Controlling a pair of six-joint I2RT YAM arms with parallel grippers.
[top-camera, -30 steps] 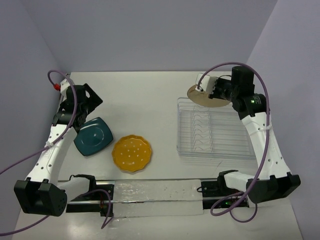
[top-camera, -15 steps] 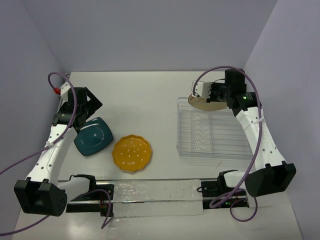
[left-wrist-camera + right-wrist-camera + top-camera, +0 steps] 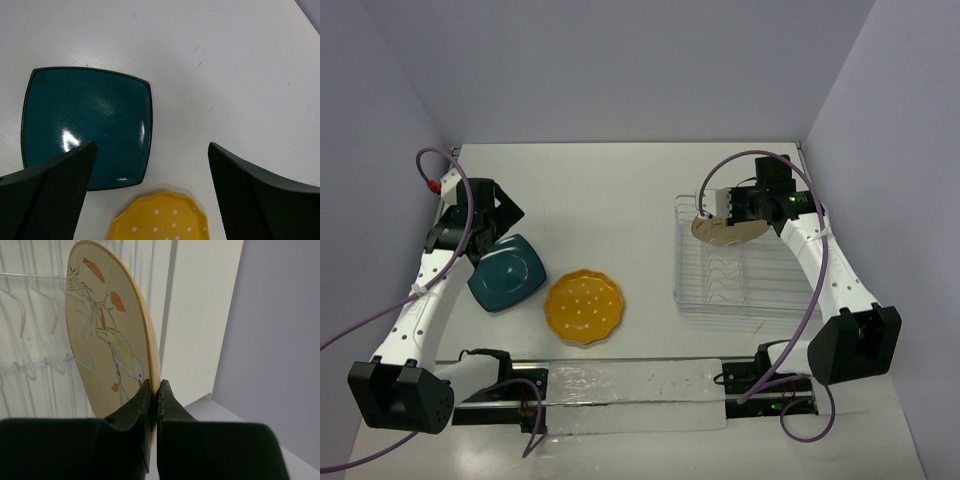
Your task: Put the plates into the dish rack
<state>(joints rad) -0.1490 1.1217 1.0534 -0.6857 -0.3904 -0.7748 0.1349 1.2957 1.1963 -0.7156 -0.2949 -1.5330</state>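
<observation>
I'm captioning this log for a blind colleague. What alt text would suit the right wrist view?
The right pincer is shut on the rim of a cream plate painted with a bird and orange leaves, holding it on edge among the wavy wires of the rack. Behind are the white table and a lilac wall.

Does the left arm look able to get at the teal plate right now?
Probably yes. The left gripper hangs above the teal plate, jaws open, with nothing lying on the plate. The yellow dotted plate sits close beside it, not overlapping.
</observation>
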